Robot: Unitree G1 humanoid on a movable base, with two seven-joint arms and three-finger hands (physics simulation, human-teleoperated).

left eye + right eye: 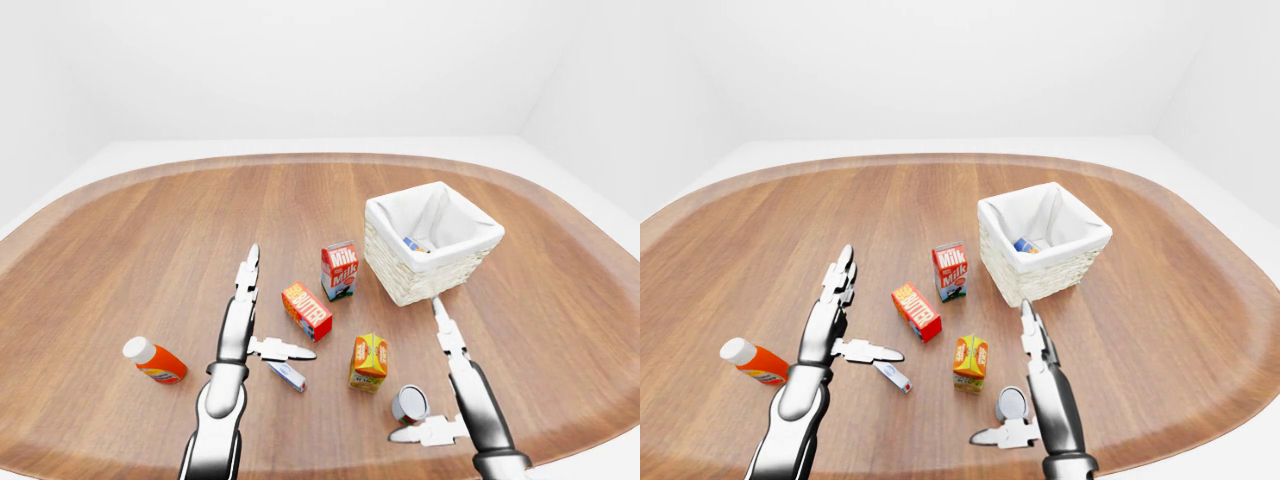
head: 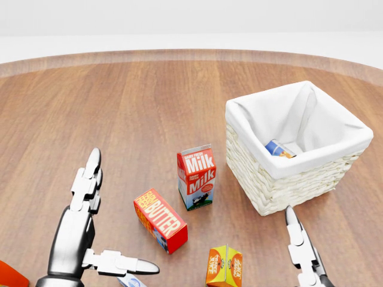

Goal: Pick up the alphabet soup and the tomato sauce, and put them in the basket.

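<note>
A white-lined wicker basket [image 1: 400, 275] stands right of the table's middle. A can with a blue and orange label [image 2: 279, 149] lies inside it. A second can [image 1: 410, 404] lies on its side on the table near the bottom of the left-eye view, its metal end facing me; I cannot read its label. My right hand [image 1: 420, 370] is open, with its fingers pointing at the basket and its thumb just below this can, not gripping it. My left hand [image 1: 268, 312] is open and empty, left of the butter box.
A milk carton [image 1: 340, 270], a red butter box [image 1: 307, 310] and an orange juice carton [image 1: 368, 362] stand between my hands. A small white tube [image 1: 288, 375] lies under my left thumb. An orange bottle [image 1: 155, 361] lies at the left. The wooden table's edge [image 1: 560, 455] curves close by.
</note>
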